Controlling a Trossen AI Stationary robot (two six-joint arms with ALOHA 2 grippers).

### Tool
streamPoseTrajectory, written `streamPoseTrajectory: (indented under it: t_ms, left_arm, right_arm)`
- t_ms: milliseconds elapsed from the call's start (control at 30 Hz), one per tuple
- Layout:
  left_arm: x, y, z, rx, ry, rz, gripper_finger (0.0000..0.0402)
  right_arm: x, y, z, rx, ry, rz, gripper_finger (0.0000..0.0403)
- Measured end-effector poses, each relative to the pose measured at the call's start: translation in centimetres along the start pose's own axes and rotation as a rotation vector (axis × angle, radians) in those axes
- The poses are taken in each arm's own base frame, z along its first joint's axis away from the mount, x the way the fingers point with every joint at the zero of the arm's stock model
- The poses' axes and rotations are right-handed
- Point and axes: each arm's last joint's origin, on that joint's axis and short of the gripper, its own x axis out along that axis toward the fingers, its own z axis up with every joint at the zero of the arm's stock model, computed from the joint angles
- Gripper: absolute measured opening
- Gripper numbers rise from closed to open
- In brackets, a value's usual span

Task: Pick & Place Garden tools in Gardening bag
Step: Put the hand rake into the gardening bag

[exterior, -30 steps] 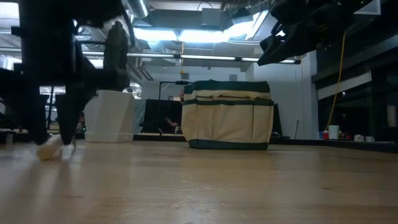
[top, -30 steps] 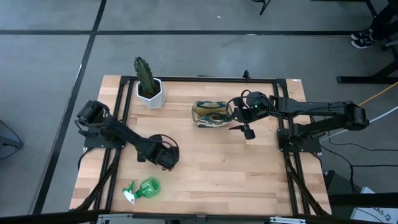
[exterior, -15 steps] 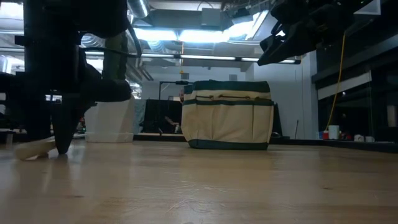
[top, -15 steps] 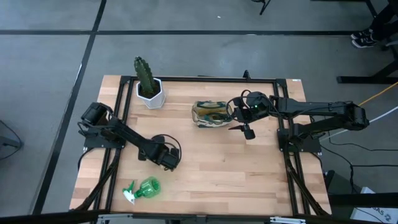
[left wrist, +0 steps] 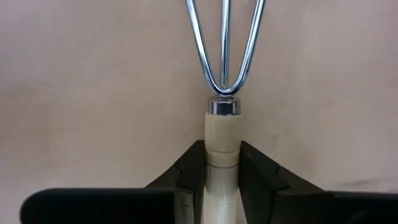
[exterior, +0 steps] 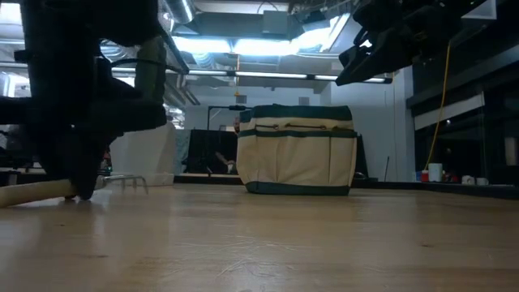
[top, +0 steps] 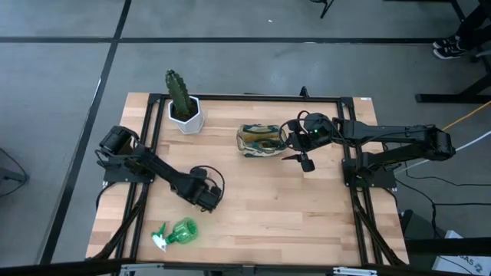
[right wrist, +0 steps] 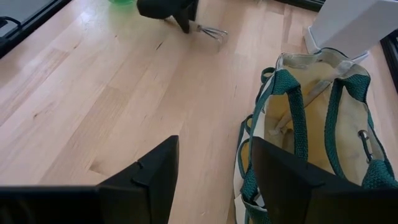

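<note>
My left gripper [top: 205, 196] is shut on the wooden-handled rake [left wrist: 222, 93] low over the table's near left. The rake's silver tines [exterior: 126, 181] and handle [exterior: 32, 193] show in the low view. My right gripper [right wrist: 211, 180] is open and empty, held above the table just right of the olive-and-cream gardening bag [top: 261, 141]. The bag stands upright, its mouth open. The green spray bottle [top: 178, 233] lies on its side near the front left. The trowel and pruners do not show on the table. My left gripper pinches the rake's wooden handle [left wrist: 222, 163] between its two fingers, just behind the metal collar at the tine end. The fingers come from above, pointing down, and lie across the handle. The rake lies about level at the table top; whether it is lifted clear I cannot tell.
A green cactus [top: 178, 90] in a white hexagonal pot [top: 186, 116] stands at the far left corner. Open wood lies between the left gripper and the bag. Black frame rails [top: 354, 192] run along the table's sides.
My left gripper has moved a little toward the table's near edge and turned about. The rake has swung round with it at the table top: its handle now lies across the low view and its tines have come into sight.
</note>
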Motion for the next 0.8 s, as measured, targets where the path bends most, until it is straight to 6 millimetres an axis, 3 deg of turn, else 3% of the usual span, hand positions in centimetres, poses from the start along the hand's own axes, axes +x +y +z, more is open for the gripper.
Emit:
streamPoseTrajectory:
  t_ms: [133, 400, 800]
  left_arm:
    - [-0.6, 0.0, 1.0, 0.051, -0.196, -0.051, 0.0064]
    - [-2.4, -0.5, 1.7, 0.110, -0.359, -0.192, 0.0064]
    - [-7.4, -1.4, 4.7, 0.171, -0.674, -0.418, 0.0064]
  right_arm:
    - [0.0, 0.0, 0.0, 0.000, -0.001, 0.000, 0.0201]
    - [0.0, 0.0, 0.0, 0.000, -0.001, -0.001, 0.0201]
    - [0.0, 0.0, 0.0, 0.000, -0.001, -0.001, 0.0202]
